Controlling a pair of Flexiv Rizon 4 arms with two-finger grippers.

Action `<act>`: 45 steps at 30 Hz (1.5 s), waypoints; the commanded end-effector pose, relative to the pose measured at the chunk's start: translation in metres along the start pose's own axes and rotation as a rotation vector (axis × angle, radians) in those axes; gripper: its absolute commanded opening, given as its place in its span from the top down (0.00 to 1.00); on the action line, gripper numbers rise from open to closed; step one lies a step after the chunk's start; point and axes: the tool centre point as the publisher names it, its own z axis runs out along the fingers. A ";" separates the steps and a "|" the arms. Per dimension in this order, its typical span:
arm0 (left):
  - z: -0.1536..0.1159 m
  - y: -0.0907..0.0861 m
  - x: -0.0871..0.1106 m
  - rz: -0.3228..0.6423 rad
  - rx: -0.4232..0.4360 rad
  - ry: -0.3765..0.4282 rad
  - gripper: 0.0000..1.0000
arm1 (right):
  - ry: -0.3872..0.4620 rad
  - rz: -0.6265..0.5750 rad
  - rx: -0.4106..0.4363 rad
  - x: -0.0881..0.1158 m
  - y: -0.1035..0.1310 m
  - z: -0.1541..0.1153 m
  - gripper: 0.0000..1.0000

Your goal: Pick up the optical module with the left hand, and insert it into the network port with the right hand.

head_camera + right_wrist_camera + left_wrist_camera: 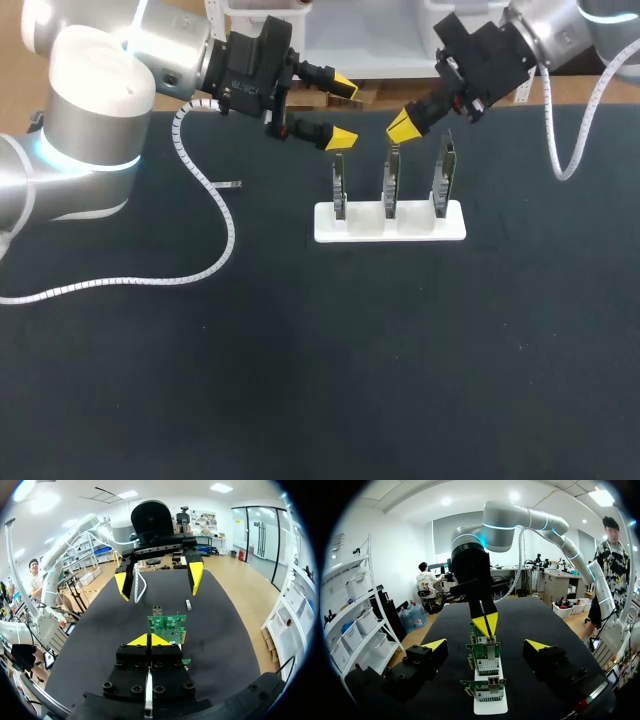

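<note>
optical module [228, 184] lies on the table [300, 350] well apart from the rack [455, 225], unpicked; left tool [344, 111] hangs open beside the end card [339, 185], right tool [403, 125] pinched closed, seemingly empty, above the middle card [390, 185]: either could clip a card, tipping the rack.

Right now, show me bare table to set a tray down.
Bare: the table's near half, in front of the white card holder, and right of it. Crowded: over the network cards, where left gripper and right gripper hang.

Green network cards [389, 185]: three, all in a row. White card holder [365, 228]: one. Small optical module [229, 184]: one.
</note>
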 end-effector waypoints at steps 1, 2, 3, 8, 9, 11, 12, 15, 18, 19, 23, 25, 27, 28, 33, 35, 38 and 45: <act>0.001 0.000 -0.001 -0.003 0.000 0.006 0.00 | 0.000 0.000 -0.006 0.002 -0.003 0.003 1.00; 0.001 0.000 -0.001 -0.003 0.000 0.006 0.00 | 0.001 0.001 -0.007 0.003 -0.004 0.003 1.00; 0.001 0.000 -0.001 -0.003 0.000 0.006 0.00 | 0.002 0.002 -0.008 0.003 -0.004 0.004 1.00; 0.001 0.000 -0.001 -0.003 0.000 0.006 0.00 | 0.010 0.016 -0.018 0.008 -0.004 0.008 1.00; 0.001 0.000 -0.001 -0.003 0.000 0.006 0.00 | 0.009 0.019 -0.019 0.008 -0.004 0.009 1.00; 0.001 0.000 -0.001 -0.003 0.000 0.006 0.00 | 0.010 0.021 -0.019 0.009 -0.004 0.009 1.00; 0.001 0.000 -0.001 -0.003 0.000 0.006 0.00 | 0.010 0.020 -0.020 0.010 -0.004 0.009 1.00; 0.001 0.000 -0.001 -0.003 0.000 0.006 0.00 | 0.014 0.029 -0.020 0.013 -0.006 0.010 1.00; 0.001 0.000 -0.001 -0.003 0.000 0.006 0.00 | 0.014 0.033 -0.022 0.014 -0.006 0.011 1.00; 0.001 0.000 -0.001 -0.003 0.000 0.006 0.00 | 0.013 0.033 -0.021 0.014 -0.006 0.011 1.00; 0.001 0.000 -0.001 -0.003 0.000 0.006 0.00 | -0.001 0.016 -0.013 0.005 -0.004 0.004 1.00; 0.001 0.000 -0.001 -0.003 0.000 0.006 0.00 | -0.013 0.004 -0.006 0.001 -0.003 -0.001 1.00; 0.001 0.000 -0.001 -0.003 0.000 0.006 0.00 | -0.015 0.006 -0.005 -0.003 -0.003 -0.005 0.00; 0.001 0.000 -0.001 -0.003 0.000 0.006 0.00 | -0.017 0.006 -0.004 -0.005 -0.002 -0.007 0.00; 0.001 0.000 -0.001 -0.003 0.000 0.006 0.00 | -0.003 -0.019 0.005 -0.009 0.001 -0.015 0.00; 0.001 0.000 -0.001 -0.003 0.000 0.006 0.00 | -0.006 -0.023 0.014 -0.009 0.003 -0.021 0.00; 0.001 0.000 -0.001 -0.003 0.000 0.006 0.00 | -0.004 -0.024 0.028 -0.007 0.004 -0.029 0.00; 0.001 0.000 -0.001 -0.003 0.000 0.006 0.00 | 0.000 -0.007 0.066 0.006 0.005 -0.053 0.00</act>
